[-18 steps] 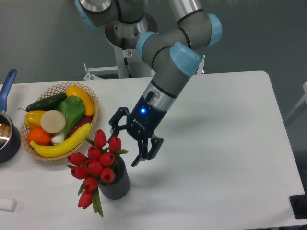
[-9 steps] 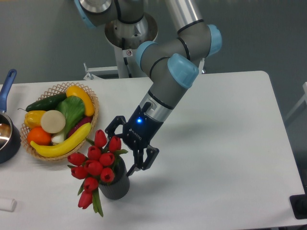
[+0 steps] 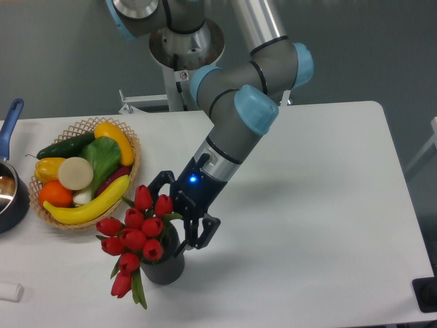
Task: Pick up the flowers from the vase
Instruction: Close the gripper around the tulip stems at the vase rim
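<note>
The flowers [image 3: 136, 232], a bunch of red tulip buds with green stems and leaves, stand in the dark grey ribbed vase [image 3: 166, 263] near the table's front left. Some buds droop over the vase's left side. My gripper [image 3: 172, 212] is open, tilted down to the left, with its fingers on either side of the bunch's upper right buds, just above the vase mouth. One finger [image 3: 158, 182] is behind the buds, the other [image 3: 198, 236] is right of the vase rim. It holds nothing.
A wicker basket [image 3: 130, 147] of fruit and vegetables stands left of the flowers. A dark pot with a blue handle [image 3: 10, 119] is at the left edge. A small white object [image 3: 10, 292] lies at the front left. A black item [image 3: 425, 294] sits at the front right corner.
My gripper has moved down and to the left, from beside the flowers to around the bunch's upper right buds. It stays open. The flowers and vase have not moved.
</note>
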Robot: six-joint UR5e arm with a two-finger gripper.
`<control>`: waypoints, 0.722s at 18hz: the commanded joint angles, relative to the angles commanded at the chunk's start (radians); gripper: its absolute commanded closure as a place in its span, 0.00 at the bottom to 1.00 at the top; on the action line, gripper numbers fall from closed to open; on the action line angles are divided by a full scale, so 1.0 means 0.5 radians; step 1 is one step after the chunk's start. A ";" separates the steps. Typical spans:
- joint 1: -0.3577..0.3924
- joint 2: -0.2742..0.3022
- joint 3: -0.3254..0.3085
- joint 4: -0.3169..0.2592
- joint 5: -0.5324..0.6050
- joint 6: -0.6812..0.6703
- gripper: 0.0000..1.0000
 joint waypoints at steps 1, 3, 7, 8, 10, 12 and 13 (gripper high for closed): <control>0.000 -0.006 0.000 0.000 0.000 0.000 0.00; -0.006 -0.015 0.000 0.000 0.000 -0.003 0.00; -0.012 -0.021 0.003 0.000 -0.012 -0.006 0.17; -0.012 -0.021 0.003 0.000 -0.031 -0.006 0.21; -0.012 -0.025 0.003 0.000 -0.049 -0.003 0.27; -0.012 -0.025 0.012 0.003 -0.052 -0.006 0.34; -0.012 -0.022 0.012 0.003 -0.052 -0.006 0.41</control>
